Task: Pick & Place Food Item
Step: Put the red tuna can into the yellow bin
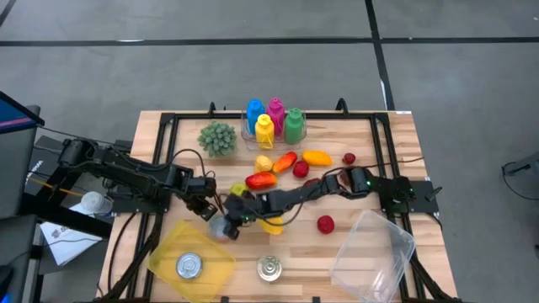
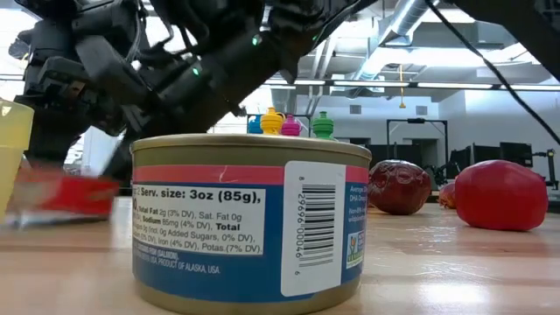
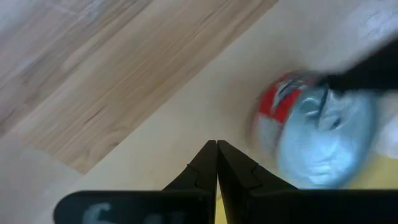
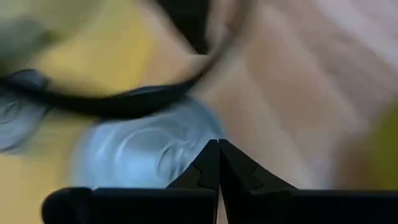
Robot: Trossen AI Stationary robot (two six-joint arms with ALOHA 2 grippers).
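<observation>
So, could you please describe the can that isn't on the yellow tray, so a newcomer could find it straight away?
Start at the wooden table's near edge, between the yellow tray and the clear tub. The can stands upright there on bare wood. Unlike the other can, it rests on no tray.

Two dark robot arms reach inward over the desk and nearly meet near its middle, slightly toward the front edge; the left hand [image 1: 206, 204] comes from the left edge, fingers [image 3: 205, 165] pressed together; the right hand [image 1: 238, 212] stretches from the right edge, its fingers [image 4: 208, 163] likewise closed; neither grips anything.
</observation>
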